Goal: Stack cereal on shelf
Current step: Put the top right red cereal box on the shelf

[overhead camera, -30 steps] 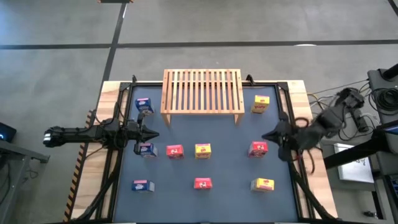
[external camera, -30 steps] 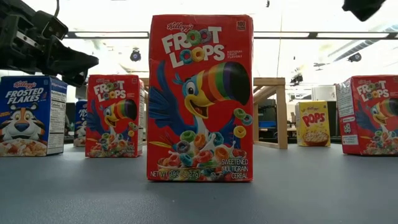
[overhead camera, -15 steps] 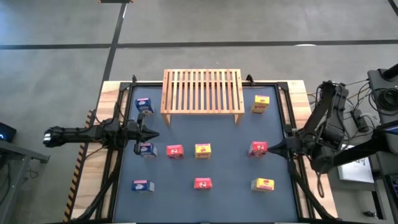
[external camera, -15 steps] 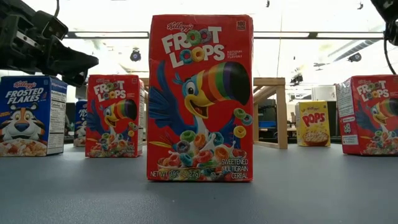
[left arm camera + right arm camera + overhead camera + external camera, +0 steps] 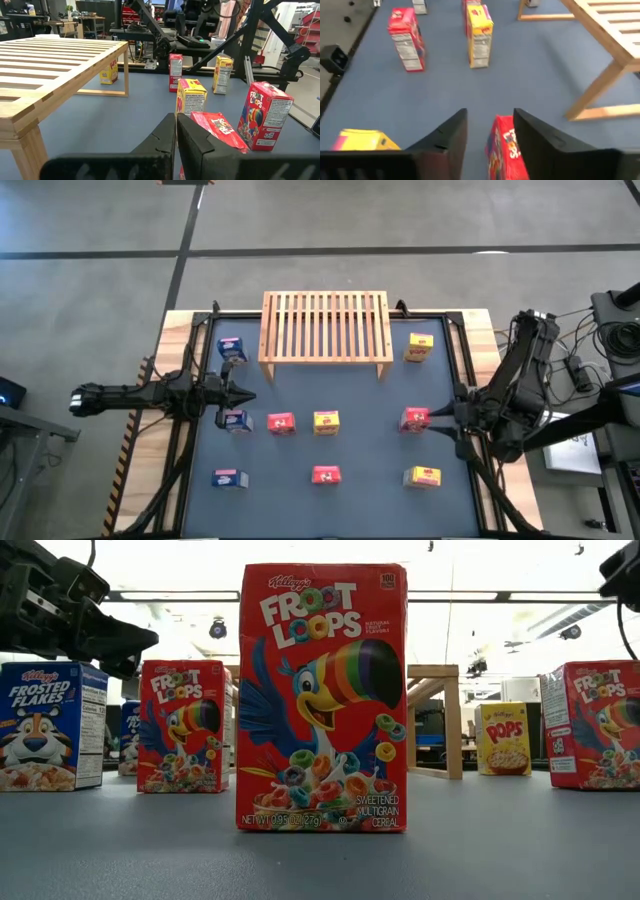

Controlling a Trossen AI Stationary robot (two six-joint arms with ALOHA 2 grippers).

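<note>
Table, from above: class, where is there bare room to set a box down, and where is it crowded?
Free: the shelf top and the mat between its legs and the middle box row. Crowded: the left blue boxes by the left gripper.

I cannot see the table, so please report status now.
Right gripper fingers open, straddling red cereal box. Left gripper shut, idle at the table's left. Shelf empty. Nothing in the way.

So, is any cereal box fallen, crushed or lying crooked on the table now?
Nothing stands out. The cereal boxes stand upright, spread over the blue table, and the shelf sits square with nothing on its slats. The right gripper is open beside a red box; the left gripper is shut.
</note>
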